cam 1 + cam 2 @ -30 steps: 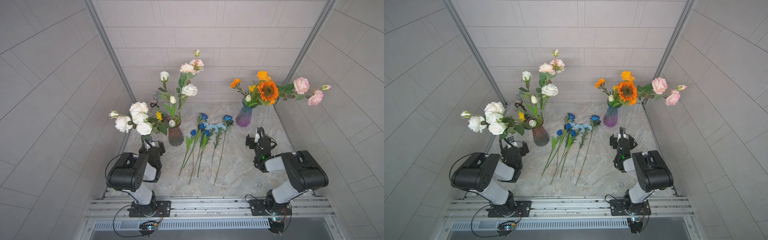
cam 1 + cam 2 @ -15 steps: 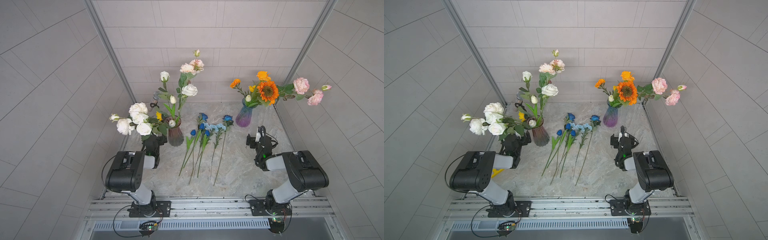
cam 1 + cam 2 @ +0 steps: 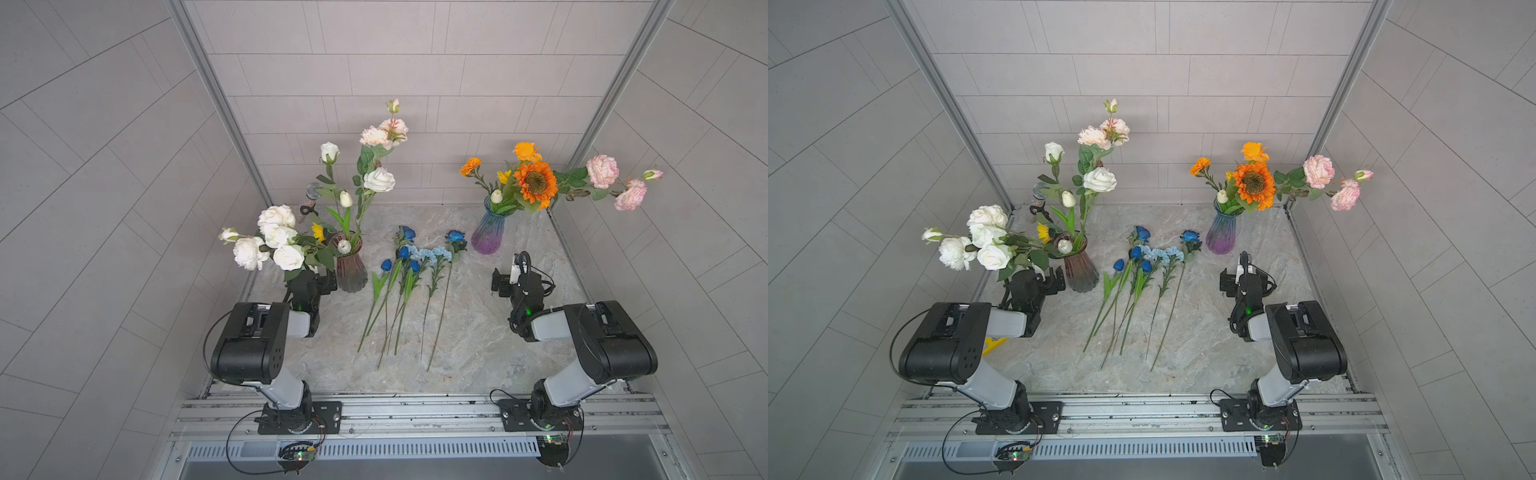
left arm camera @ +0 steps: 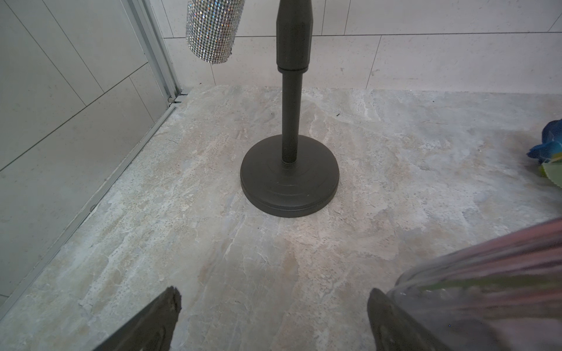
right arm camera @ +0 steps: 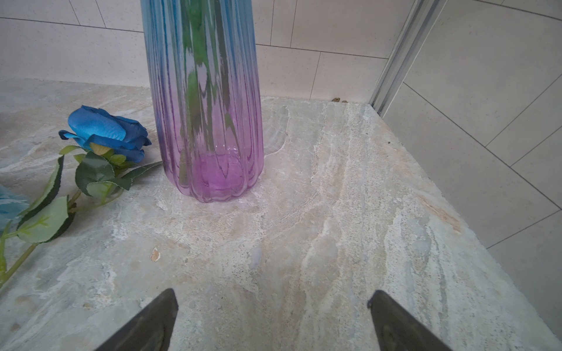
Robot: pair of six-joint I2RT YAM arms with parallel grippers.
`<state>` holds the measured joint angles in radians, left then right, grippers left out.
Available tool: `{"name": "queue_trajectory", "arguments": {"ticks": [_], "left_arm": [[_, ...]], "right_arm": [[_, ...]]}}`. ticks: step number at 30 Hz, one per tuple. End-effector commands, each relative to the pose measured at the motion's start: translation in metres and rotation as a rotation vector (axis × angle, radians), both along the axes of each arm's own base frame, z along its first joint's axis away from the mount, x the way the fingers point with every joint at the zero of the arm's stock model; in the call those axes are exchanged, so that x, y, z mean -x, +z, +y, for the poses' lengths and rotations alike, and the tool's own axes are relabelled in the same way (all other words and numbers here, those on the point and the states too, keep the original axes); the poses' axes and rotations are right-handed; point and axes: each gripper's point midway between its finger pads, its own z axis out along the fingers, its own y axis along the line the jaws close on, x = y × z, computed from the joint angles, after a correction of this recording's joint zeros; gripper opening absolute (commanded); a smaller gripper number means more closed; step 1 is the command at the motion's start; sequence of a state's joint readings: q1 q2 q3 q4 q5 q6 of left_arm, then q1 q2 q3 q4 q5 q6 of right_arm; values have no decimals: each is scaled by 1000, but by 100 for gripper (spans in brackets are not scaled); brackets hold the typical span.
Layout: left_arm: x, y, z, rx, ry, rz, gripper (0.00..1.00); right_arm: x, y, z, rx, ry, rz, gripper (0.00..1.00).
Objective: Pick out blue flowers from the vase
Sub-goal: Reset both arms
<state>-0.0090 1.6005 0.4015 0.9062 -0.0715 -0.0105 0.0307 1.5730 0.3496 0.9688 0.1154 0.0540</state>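
Several blue flowers (image 3: 411, 266) (image 3: 1148, 259) lie side by side on the marble table between two vases, stems toward the front. A brownish-pink vase (image 3: 351, 270) at the left holds white and pale pink blooms. At the right, a blue-to-purple vase (image 3: 487, 235) (image 5: 206, 121) holds orange and pink ones. My left gripper (image 3: 318, 282) (image 4: 273, 304) is open and empty, low beside the brownish vase (image 4: 486, 288) under the white roses. My right gripper (image 3: 509, 272) (image 5: 272, 301) is open and empty, facing the purple vase. One blue rose (image 5: 103, 130) lies beside that vase.
A black microphone stand (image 4: 289, 176) with a rhinestone microphone (image 4: 213, 30) stands at the back left, behind the brownish vase. White roses (image 3: 270, 241) overhang the left arm. A yellow piece (image 3: 994, 345) lies under that arm. Tiled walls close in both sides and the back.
My left gripper has moved forward, ending under the white roses next to the brownish vase. The right gripper has hardly shifted. Both stayed open.
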Motion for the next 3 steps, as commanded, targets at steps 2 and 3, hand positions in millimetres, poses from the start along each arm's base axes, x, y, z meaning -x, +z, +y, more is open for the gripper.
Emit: {"name": "queue_trajectory", "arguments": {"ticks": [2,3], "left_arm": [[1,7,-2,7,-9,-21,100],[1,8,-2,8,-8,-24,100]], "right_arm": [[-3,4,0,-4,1,-8,99],[-3,4,0,-4,0,-10,99]]}}
